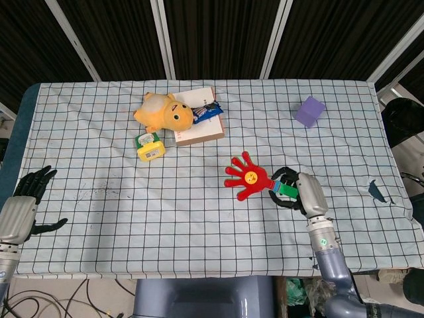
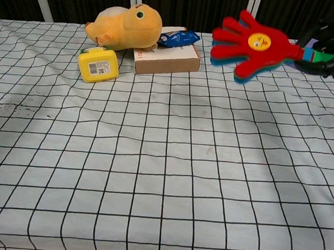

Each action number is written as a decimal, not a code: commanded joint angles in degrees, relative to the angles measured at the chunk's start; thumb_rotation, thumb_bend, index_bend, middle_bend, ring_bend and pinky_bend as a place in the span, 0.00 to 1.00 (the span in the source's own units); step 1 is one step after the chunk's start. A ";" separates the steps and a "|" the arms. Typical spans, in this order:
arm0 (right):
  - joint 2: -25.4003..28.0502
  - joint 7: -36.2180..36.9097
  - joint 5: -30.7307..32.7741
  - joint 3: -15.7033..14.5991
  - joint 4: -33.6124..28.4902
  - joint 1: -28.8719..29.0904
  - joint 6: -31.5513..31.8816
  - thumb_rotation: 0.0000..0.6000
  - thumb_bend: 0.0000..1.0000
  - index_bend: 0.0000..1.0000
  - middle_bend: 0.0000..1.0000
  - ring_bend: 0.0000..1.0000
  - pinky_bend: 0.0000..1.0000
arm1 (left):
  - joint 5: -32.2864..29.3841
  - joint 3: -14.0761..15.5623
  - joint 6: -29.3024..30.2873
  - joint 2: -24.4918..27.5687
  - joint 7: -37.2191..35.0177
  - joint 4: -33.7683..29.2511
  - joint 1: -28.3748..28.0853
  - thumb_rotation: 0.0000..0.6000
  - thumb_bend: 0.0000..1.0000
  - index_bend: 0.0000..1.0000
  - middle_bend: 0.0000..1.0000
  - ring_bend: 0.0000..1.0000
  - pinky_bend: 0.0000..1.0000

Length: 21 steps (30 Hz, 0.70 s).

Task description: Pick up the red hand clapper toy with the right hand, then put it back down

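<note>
The red hand clapper toy (image 1: 245,177) is a flat red hand with a yellow smiley face and a green handle. It is lifted off the cloth, as the chest view shows the clapper (image 2: 251,44) well above the table. My right hand (image 1: 301,193) grips its green handle, the red palm pointing left. In the chest view the right hand (image 2: 331,49) sits at the right edge, fingers wrapped round the handle. My left hand (image 1: 23,207) stays at the table's near left corner, fingers apart, holding nothing.
A yellow plush toy (image 1: 162,111) lies against a white box (image 1: 199,126) with a blue packet on it. A yellow tape measure (image 1: 150,147) sits in front. A purple block (image 1: 309,110) stands far right. The checked cloth (image 1: 132,218) covers the table.
</note>
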 commanded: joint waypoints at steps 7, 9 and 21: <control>-0.18 -22.81 3.01 -2.78 1.44 2.32 4.91 1.00 0.99 0.88 0.73 0.65 0.71 | 0.04 0.04 -0.04 0.00 -0.05 -0.05 0.00 1.00 0.00 0.00 0.00 0.00 0.02; -0.44 -16.74 2.95 -1.31 -0.43 1.70 4.53 1.00 0.99 0.88 0.73 0.64 0.71 | 0.03 0.05 -0.03 0.02 -0.07 -0.09 0.01 1.00 0.00 0.00 0.00 0.00 0.02; 2.43 41.20 -3.82 10.51 -12.93 -5.23 -2.64 1.00 0.99 0.88 0.73 0.64 0.70 | 0.03 0.07 0.01 0.01 -0.08 -0.12 0.05 1.00 0.00 0.00 0.00 0.00 0.02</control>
